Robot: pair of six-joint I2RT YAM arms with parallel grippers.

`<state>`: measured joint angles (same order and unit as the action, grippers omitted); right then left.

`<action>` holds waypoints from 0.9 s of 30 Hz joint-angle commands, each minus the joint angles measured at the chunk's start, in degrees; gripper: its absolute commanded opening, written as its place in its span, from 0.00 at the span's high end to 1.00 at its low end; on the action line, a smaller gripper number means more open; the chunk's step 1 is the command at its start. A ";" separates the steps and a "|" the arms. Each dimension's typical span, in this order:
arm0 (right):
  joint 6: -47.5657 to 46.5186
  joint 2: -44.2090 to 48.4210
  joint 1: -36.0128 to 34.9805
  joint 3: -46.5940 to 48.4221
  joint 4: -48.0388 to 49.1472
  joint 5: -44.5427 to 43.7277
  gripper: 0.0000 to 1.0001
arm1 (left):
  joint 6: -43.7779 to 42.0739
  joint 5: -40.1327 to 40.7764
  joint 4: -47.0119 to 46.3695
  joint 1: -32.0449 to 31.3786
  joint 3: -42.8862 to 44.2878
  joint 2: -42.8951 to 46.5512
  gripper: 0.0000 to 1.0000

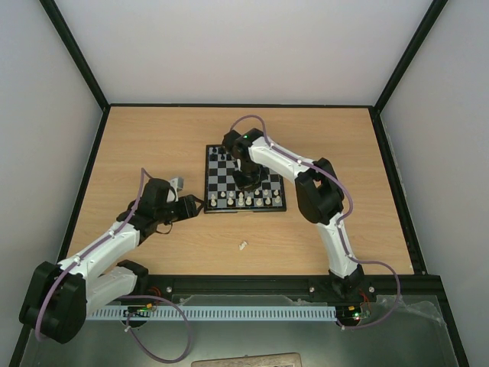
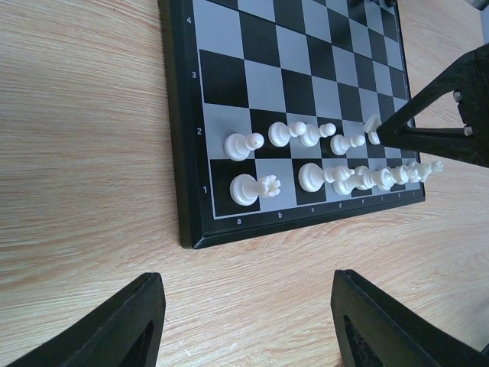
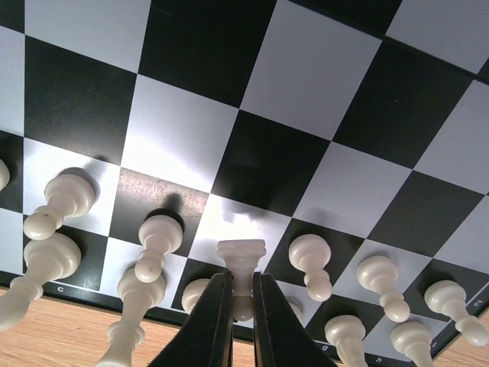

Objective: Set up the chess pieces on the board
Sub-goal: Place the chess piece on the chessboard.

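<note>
The board (image 1: 216,180) lies at the table's centre, with several white pieces in its two near rows and a few black pieces at its far edge. My right gripper (image 3: 241,284) is shut on a white pawn (image 3: 241,258), held base-down just above a pale square in the second row, between other white pawns (image 3: 157,243). In the top view the right gripper (image 1: 246,180) hovers over the board's middle. My left gripper (image 2: 248,321) is open and empty over bare wood, just off the board's near-left corner (image 2: 191,237).
One white piece (image 1: 243,245) lies on its side on the wood in front of the board. A black rail runs along the table's near edge (image 1: 252,284). Walls enclose the table on three sides.
</note>
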<state>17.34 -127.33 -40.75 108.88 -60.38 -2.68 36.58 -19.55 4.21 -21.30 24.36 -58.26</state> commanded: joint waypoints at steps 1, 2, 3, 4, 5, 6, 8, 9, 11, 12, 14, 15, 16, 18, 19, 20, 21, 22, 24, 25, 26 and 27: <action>0.07 -1.18 -0.66 0.11 -4.16 0.98 0.96 | -0.62 -1.01 -0.65 0.47 -0.49 -0.35 0.37; 0.06 -1.25 -0.83 0.11 -4.16 0.96 0.96 | -0.65 -1.03 -0.61 0.47 -0.54 -0.36 0.37; 0.06 -1.27 -0.90 -0.04 -4.15 1.07 0.96 | -0.71 -1.02 -0.54 0.47 -0.54 -0.35 0.37; 0.00 -1.26 -1.03 -0.19 -4.07 1.09 0.96 | -0.66 -1.08 -0.56 0.47 -0.52 -0.36 0.38; -0.02 -1.28 -1.08 -0.36 -4.05 1.05 0.96 | -0.66 -1.10 -0.52 0.47 -0.53 -0.35 0.38; 0.05 -1.27 -1.13 -0.48 -4.06 1.01 0.96 | -0.70 -1.10 -0.52 0.47 -0.54 -0.36 0.38; 0.07 -1.32 -1.25 -0.59 -4.08 1.01 0.96 | -0.75 -1.10 -0.47 0.47 -0.54 -0.32 0.38; 0.07 -1.39 -1.21 -0.60 -4.09 0.96 0.96 | -0.76 -1.09 -0.43 0.47 -0.54 -0.28 0.38; 0.06 -1.44 -1.34 -0.60 -4.09 1.01 0.96 | -0.75 -1.10 -0.34 0.52 -0.54 -0.16 0.38; 0.14 -1.46 -1.32 -0.64 -4.16 0.94 0.96 | -0.77 -1.10 -0.26 0.55 -0.55 -0.14 0.38; 0.15 -1.31 -1.33 -0.84 -4.09 0.85 0.96 | -0.75 -1.18 -0.25 0.55 -0.65 -0.06 0.38; 0.19 -1.22 -1.34 -0.97 -4.12 0.85 0.96 | -0.73 -1.19 -0.25 0.56 -0.63 -0.02 0.38; 0.19 -1.19 -1.34 -1.10 -4.07 0.83 0.96 | -0.74 -1.23 -0.19 0.56 -0.63 0.04 0.38; 0.17 -1.15 -1.30 -1.36 -4.03 0.77 0.96 | -0.76 -1.25 -0.16 0.56 -0.56 0.07 0.38; 0.20 -1.19 -1.34 -1.45 -3.96 0.75 0.96 | -0.75 -1.34 -0.14 0.56 -0.57 0.08 0.38; 0.21 -1.19 -1.28 -1.60 -3.98 0.74 0.96 | -0.78 -1.34 -0.08 0.56 -0.54 0.14 0.38; 0.22 -1.22 -1.34 -1.66 -3.95 0.74 0.96 | -0.78 -1.36 -0.08 0.56 -0.61 0.18 0.38; 0.21 -1.17 -1.29 -1.67 -3.88 0.74 0.96 | -0.74 -1.41 -0.14 0.56 -0.67 0.21 0.38; 0.15 -1.26 -1.28 -1.70 -3.90 0.81 0.96 | -0.80 -1.43 -0.08 0.56 -0.67 0.34 0.38; 0.15 -1.33 -1.32 -1.70 -3.94 0.74 0.96 | -0.75 -1.44 -0.08 0.56 -0.70 0.38 0.38; 0.18 -1.36 -1.34 -1.63 -3.89 0.73 0.96 | -0.77 -1.45 -0.01 0.56 -0.67 0.35 0.38; 0.15 -1.42 -1.35 -1.65 -3.87 0.74 0.96 | -0.74 -1.41 0.01 0.56 -0.67 0.46 0.38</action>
<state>17.34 -127.55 -41.76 107.81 -60.36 -2.11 36.40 -20.14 4.21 -21.17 24.34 -58.30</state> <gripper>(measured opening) 0.050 0.623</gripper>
